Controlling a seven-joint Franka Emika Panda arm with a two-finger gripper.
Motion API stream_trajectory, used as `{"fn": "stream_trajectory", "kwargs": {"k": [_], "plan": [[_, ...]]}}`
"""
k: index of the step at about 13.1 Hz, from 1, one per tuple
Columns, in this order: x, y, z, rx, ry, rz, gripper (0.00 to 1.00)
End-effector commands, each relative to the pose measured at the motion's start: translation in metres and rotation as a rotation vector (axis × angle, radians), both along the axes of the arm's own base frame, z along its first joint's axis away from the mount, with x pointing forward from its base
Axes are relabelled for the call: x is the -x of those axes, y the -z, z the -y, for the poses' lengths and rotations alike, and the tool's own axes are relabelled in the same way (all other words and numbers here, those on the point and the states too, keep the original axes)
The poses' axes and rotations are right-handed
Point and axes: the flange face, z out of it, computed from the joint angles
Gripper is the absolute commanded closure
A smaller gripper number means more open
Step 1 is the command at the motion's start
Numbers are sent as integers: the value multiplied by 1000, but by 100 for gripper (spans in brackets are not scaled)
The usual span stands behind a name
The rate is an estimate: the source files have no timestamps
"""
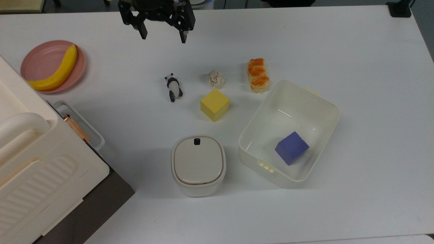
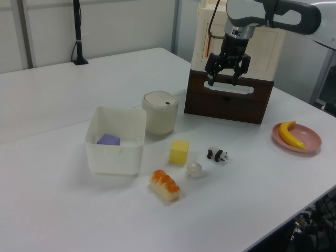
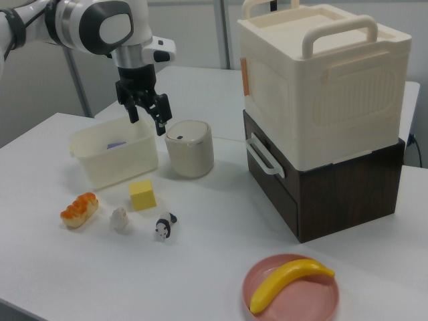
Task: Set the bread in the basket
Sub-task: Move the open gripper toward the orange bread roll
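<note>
Golden-orange glaze marks the bread (image 2: 165,185), lying nearest in the left view on the white counter (image 1: 356,51), flat and untouched, just beside the rim of the basket (image 1: 330,105) but outside it. Close by are a crumpled paper ball (image 1: 216,78), a yellow cube (image 1: 214,104) and a toy panda (image 1: 174,87). The basket already holds a purple cube (image 1: 291,147) toward one end, leaving free floor at the end nearest the bread. Behind these stands a squat lidded bin (image 2: 160,112). Farthest back, the tool (image 2: 226,82) hangs high above the counter, well apart from the bread, its fingers spread wide and empty.

The likely trouble: the loaf lies so near the basket wall that a descending finger could catch the rim or nudge the tub. A grasp across the lumpy glazed top may slip; the paper ball is an easy wrong target.
</note>
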Motion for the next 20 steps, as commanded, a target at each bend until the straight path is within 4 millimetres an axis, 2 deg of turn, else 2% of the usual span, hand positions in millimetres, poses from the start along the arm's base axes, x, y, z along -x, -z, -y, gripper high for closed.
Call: {"fn": "stream_trajectory", "kwargs": {"k": [1,6,9,12,13,16,17,19,20], "plan": [[7,-6,-4,-30,-24,-15,0],[6,2,-14,-30,-62,-27,0],[8,15,-19,-30,-139,-44,0],[17,29,-38,-39,-210,-109,0],[21,37,-52,-41,-234,-137,0],[40,32,-90,-30,-257,-143,0],[44,39,-103,-27,-262,-153,0],[51,68,-146,-18,-287,-156,0],[57,90,-168,-8,-295,-131,0]]}}
